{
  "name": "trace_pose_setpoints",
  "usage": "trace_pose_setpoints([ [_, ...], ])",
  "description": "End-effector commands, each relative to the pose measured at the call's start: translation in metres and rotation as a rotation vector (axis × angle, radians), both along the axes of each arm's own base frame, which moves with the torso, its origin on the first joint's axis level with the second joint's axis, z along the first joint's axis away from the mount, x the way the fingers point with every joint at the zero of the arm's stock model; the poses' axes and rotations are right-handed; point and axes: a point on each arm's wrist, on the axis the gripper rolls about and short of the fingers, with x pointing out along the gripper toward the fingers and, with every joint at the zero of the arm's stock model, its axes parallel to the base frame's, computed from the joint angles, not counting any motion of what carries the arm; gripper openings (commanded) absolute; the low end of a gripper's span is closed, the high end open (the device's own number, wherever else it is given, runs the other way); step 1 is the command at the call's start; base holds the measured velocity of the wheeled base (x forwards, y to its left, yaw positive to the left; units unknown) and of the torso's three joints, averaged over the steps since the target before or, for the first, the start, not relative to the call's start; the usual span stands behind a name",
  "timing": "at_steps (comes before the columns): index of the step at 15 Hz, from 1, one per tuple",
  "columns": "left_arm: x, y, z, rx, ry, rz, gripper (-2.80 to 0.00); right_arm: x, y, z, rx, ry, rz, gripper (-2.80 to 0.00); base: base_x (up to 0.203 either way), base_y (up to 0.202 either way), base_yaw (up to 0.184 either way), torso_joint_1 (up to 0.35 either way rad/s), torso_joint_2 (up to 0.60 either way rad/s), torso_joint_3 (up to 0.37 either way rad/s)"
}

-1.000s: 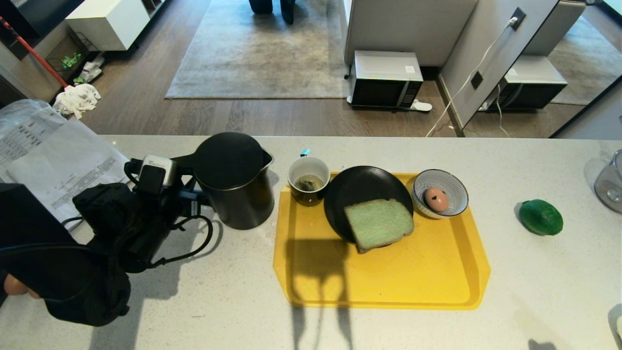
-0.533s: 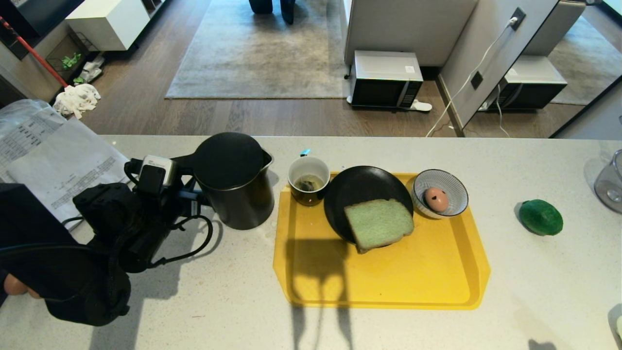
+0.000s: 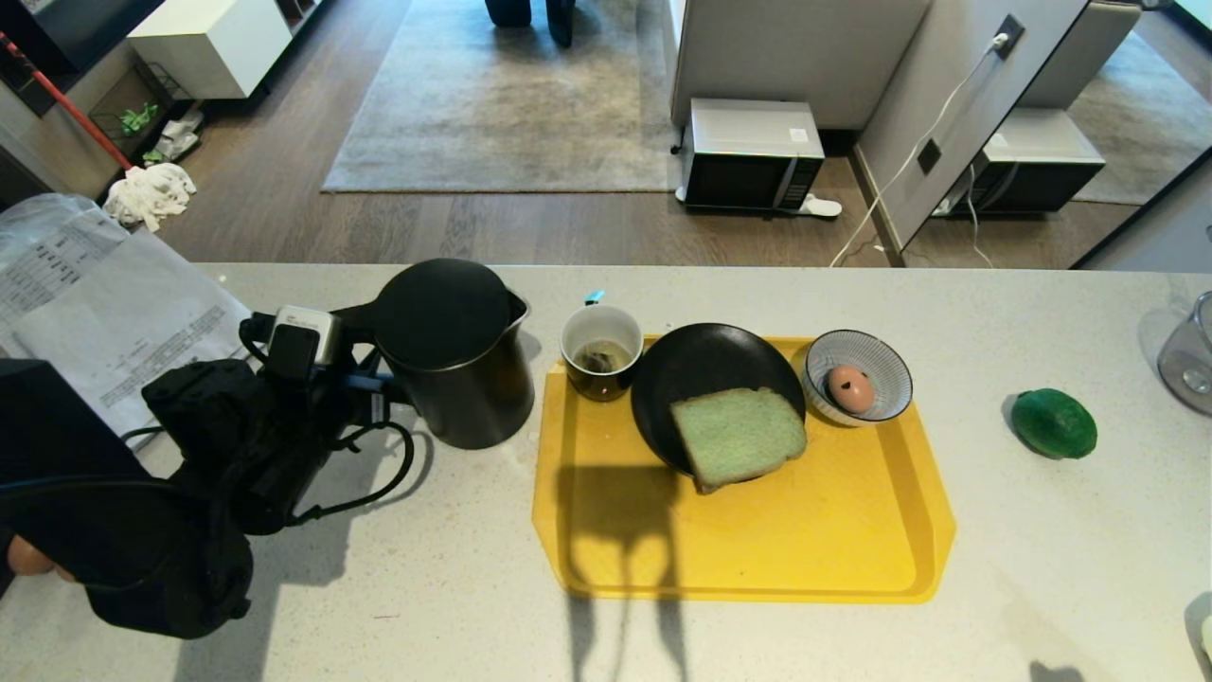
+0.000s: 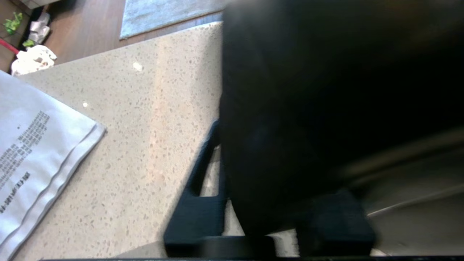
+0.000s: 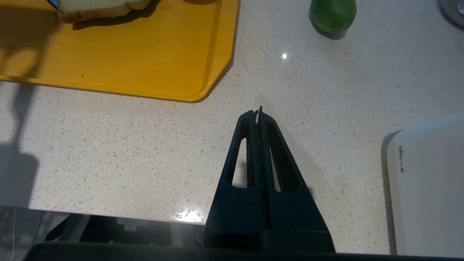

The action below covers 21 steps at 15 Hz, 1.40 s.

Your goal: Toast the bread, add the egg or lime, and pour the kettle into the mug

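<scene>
The dark kettle [image 3: 454, 360] stands on the counter left of the yellow tray [image 3: 805, 540]. My left gripper [image 3: 374, 365] is shut on its black handle, with one finger [image 4: 197, 203] on each side of it. The mug [image 3: 601, 352], with a tea bag inside, sits at the tray's back left corner. The pale green bread [image 3: 739, 436] lies half on a black plate [image 3: 701, 365]. The egg [image 3: 849, 388] rests in a striped bowl [image 3: 885, 374]. The lime [image 3: 1053, 423] lies on the counter right of the tray. My right gripper [image 5: 258, 111] hangs shut and empty over bare counter.
Printed papers [image 3: 104, 303] lie on the counter behind my left arm. A glass vessel [image 3: 1188, 355] stands at the far right edge. A white appliance [image 5: 427, 181] sits close beside my right gripper. The counter's far edge drops to the floor.
The kettle and my left gripper have shifted very slightly to the left. Everything on the tray and the right arm are unchanged.
</scene>
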Motion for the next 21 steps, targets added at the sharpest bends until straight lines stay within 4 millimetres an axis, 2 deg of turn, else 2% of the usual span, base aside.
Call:
trace_pose_setpoints([
  [1,-0.002,0.001,-0.002,0.001,0.006,0.002,0.00,0.000,0.000,0.000,-0.001,0.001,0.001,-2.80,0.000,0.000,0.000,0.000,0.00,0.000],
  [5,-0.007,0.003,-0.004,0.003,0.020,0.005,0.00,0.000,0.000,0.000,-0.001,0.001,0.001,-2.80,0.000,0.000,0.000,0.000,0.00,0.000],
  [10,-0.029,0.003,0.001,0.010,0.034,-0.004,0.00,0.000,0.000,0.000,-0.001,0.001,0.001,-2.80,0.000,0.000,0.000,0.000,0.00,0.000],
  [18,-0.095,0.003,0.010,0.027,0.058,-0.049,0.00,0.000,0.000,0.000,-0.001,0.001,0.001,-2.80,0.000,0.000,0.000,0.000,0.00,0.000],
  [21,-0.123,0.006,0.023,0.045,0.001,-0.059,0.00,0.000,0.000,0.000,-0.001,0.001,0.001,-2.80,0.000,0.000,0.000,0.000,0.00,0.000],
])
